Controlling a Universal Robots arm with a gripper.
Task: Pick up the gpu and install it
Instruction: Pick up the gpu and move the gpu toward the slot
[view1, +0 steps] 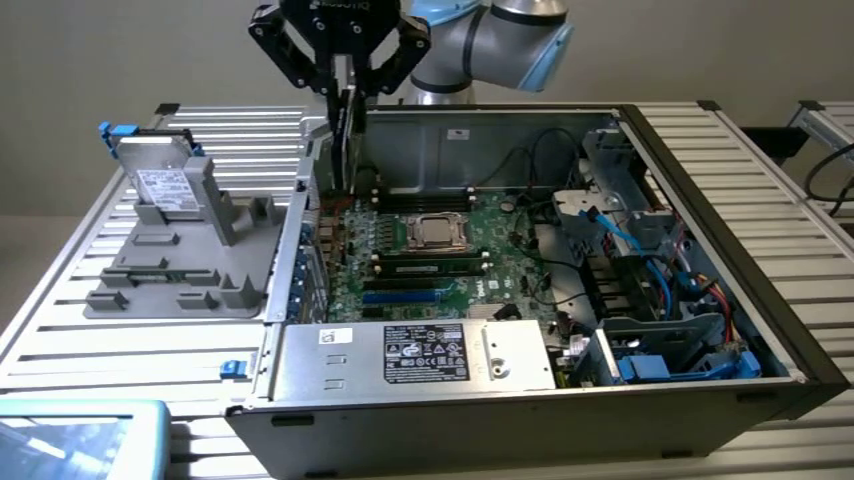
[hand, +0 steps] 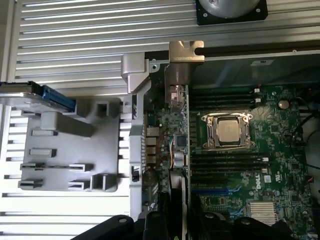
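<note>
Nearest in the exterior view: labelled power supply (view1: 414, 352) along the front wall of the open case (view1: 534, 430).

Behind it: motherboard (view1: 441, 270) with a CPU in its socket (view1: 437, 232).

On the exterior view's left, outside the case: gray holder (view1: 174, 275) on the slatted desk (view1: 747, 150). A silver drive (view1: 167, 190) stands upright at its far end.

Further back: gpu (view1: 350, 140) held upright and edge-on. It hangs above the case over the strip of board between the rear ports and the CPU socket. In the wrist view its silver bracket is held above the case.

Tool (view1: 344, 90) is clamped on the card's upper edge, one finger per face. Arm (view1: 514, 35) is beyond it.

Progress, my reading: pick-up is done, and the card is still being carried above the case. Seating is not confirmed, and the card is not released.

Not resolvable:
- The card's lower edge and connector are masked by the case wall and the board clutter.
- I cannot tell which slot the connector will go into.
- The upper part of the tool is cut off by the frame edge.
</note>
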